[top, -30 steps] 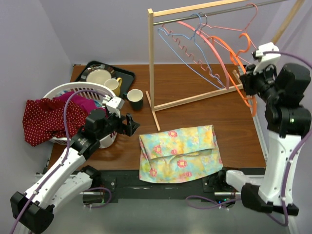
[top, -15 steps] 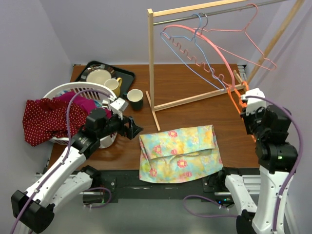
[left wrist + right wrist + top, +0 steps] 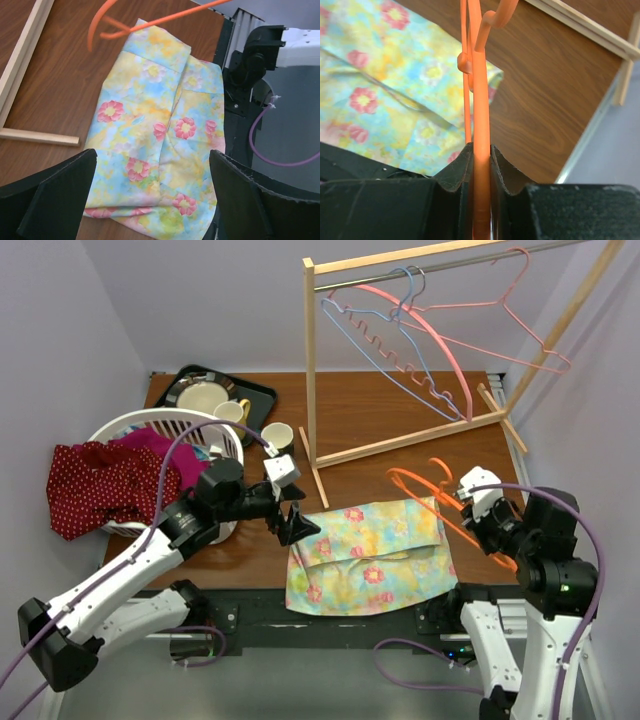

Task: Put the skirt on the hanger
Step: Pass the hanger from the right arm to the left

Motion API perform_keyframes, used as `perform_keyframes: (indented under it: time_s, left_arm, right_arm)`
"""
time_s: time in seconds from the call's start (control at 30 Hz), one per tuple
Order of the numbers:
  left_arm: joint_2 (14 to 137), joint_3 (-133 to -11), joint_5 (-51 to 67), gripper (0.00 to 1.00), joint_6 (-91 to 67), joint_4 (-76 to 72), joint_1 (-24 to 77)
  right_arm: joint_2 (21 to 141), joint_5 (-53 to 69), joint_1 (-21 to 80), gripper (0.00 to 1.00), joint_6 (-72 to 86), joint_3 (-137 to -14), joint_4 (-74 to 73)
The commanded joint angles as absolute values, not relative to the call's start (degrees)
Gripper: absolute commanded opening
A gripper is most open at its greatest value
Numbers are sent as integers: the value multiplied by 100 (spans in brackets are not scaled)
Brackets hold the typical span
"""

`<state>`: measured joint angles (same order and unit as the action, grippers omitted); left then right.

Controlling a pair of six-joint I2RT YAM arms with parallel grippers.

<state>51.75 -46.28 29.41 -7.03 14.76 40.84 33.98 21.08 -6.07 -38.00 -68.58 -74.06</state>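
A floral skirt (image 3: 368,554) in yellow, blue and pink lies folded flat at the table's near edge; it also shows in the left wrist view (image 3: 155,135) and the right wrist view (image 3: 385,95). My right gripper (image 3: 487,527) is shut on an orange hanger (image 3: 440,502), held high over the skirt's right edge; the right wrist view shows the hanger (image 3: 481,125) pinched between the fingers. My left gripper (image 3: 297,525) is open and empty, hovering at the skirt's left edge; its fingers (image 3: 45,195) frame the skirt in the left wrist view.
A wooden rack (image 3: 312,370) with pink and blue hangers (image 3: 410,335) stands at the back. A white basket (image 3: 150,430) with red clothes (image 3: 100,480) sits left. A tray (image 3: 255,392) with dishes and a dark cup (image 3: 277,443) are behind it.
My right gripper brought the orange hanger down from the rack to high over the skirt's right edge. My left gripper moved right to the skirt's left edge.
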Motion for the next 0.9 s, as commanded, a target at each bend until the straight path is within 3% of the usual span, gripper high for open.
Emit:
perform_keyframes:
  time_s: [0.0, 0.27, 0.5, 0.77, 0.87]
  left_arm:
    - [5246, -5044, 3208, 100, -62, 1441, 4298]
    - [5748, -5537, 3524, 99, 826, 1618, 4430]
    - [6196, -5581, 3621, 96, 694, 1424, 4631]
    - [6819, -6002, 3279, 81, 835, 1635, 4869]
    - [6821, -6257, 3015, 82, 957, 1819, 4904]
  right_arm:
    - [3576, 3698, -624, 0, -4367, -6785, -7610]
    - [4315, 5798, -615, 0, -5571, -6767, -8129]
    - [4957, 6397, -624, 0, -6793, -6715, -8947]
    - [5238, 6557, -493, 0, -7075, -6443, -9000]
    - [5335, 6487, -413, 0, -7102, -6399, -8991]
